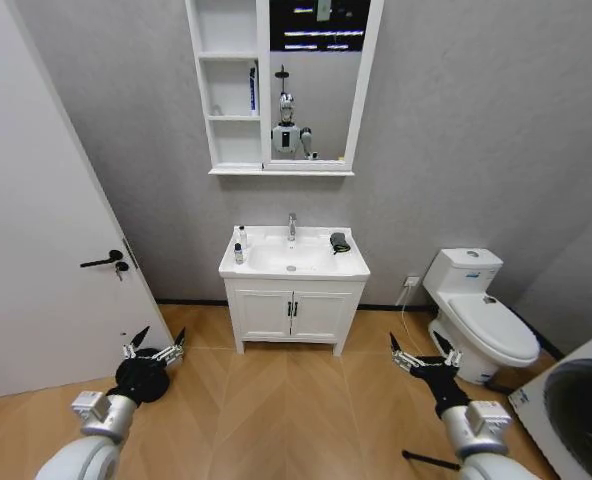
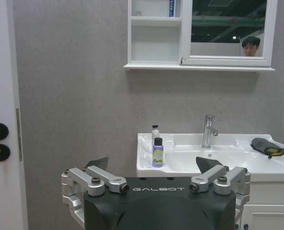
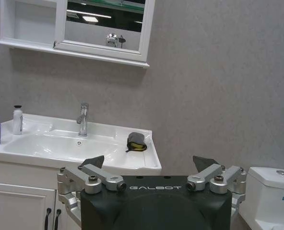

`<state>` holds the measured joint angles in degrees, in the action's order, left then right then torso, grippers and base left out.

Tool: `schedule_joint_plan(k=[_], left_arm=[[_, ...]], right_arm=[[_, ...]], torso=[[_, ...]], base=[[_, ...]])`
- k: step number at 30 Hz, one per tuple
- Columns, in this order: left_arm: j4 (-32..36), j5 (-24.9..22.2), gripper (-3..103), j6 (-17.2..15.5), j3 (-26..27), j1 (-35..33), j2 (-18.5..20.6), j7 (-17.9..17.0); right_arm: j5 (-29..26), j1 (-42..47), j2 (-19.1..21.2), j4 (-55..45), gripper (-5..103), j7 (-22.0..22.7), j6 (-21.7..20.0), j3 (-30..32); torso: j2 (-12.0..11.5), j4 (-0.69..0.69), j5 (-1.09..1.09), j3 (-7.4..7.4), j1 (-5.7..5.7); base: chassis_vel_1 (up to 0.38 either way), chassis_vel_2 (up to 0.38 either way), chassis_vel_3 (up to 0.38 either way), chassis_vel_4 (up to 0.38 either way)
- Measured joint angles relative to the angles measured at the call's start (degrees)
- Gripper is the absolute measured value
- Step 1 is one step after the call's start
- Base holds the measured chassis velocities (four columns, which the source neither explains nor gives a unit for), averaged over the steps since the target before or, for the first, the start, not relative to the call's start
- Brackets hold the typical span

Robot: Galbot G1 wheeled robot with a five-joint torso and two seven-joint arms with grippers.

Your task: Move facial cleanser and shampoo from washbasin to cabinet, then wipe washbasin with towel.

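The washbasin (image 1: 294, 262) lies at twelve o'clock, well apart from both tools. Its two bottles (image 1: 240, 245) stand upright at its nine o'clock rim, nearer the left tool (image 1: 154, 345); the towel (image 1: 340, 242) lies nearer the right tool (image 1: 424, 352). Both tools' fingers are spread, empty.

We've got even, soft indoor light here, nothing dim. The mirror (image 1: 319, 80) reflects bright ceiling strips, the washbasin (image 1: 294, 258) shines a bit, and the head view's edges bend outward noticeably.
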<state>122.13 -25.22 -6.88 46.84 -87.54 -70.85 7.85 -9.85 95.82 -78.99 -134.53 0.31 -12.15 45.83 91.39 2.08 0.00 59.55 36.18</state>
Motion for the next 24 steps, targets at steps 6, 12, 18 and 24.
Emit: schedule_joint_plan(k=[6,12,18,24], left_arm=[[-0.09,0.09,100,-0.01,-0.04,-0.02,-0.03,0.0],[-0.11,0.1,100,-0.03,-0.09,0.05,-0.03,0.01],[-0.05,0.13,100,-0.05,-0.2,0.08,-0.31,0.0],[-0.05,2.37,100,0.01,-2.03,0.45,-2.77,-1.09]], right_arm=[[0.12,0.15,-0.04,0.33,100,-0.01,0.44,-0.01],[0.18,0.21,-0.13,0.45,100,-0.01,0.65,-0.07],[0.3,0.05,-0.18,0.54,100,0.12,0.81,-0.3],[0.78,0.16,-0.43,1.1,100,0.68,1.49,-0.47]], torso=[[0.0,0.02,0.0,0.0,-0.01],[0.0,0.02,0.01,0.0,-0.01],[-0.01,0.02,0.02,0.01,0.02],[-0.02,0.01,0.01,0.02,0.07]], base=[[-0.264,0.276,0.284,-0.269],[-0.321,0.319,0.331,-0.329],[-0.336,0.322,0.331,-0.318],[-0.216,0.21,0.182,-0.16]])
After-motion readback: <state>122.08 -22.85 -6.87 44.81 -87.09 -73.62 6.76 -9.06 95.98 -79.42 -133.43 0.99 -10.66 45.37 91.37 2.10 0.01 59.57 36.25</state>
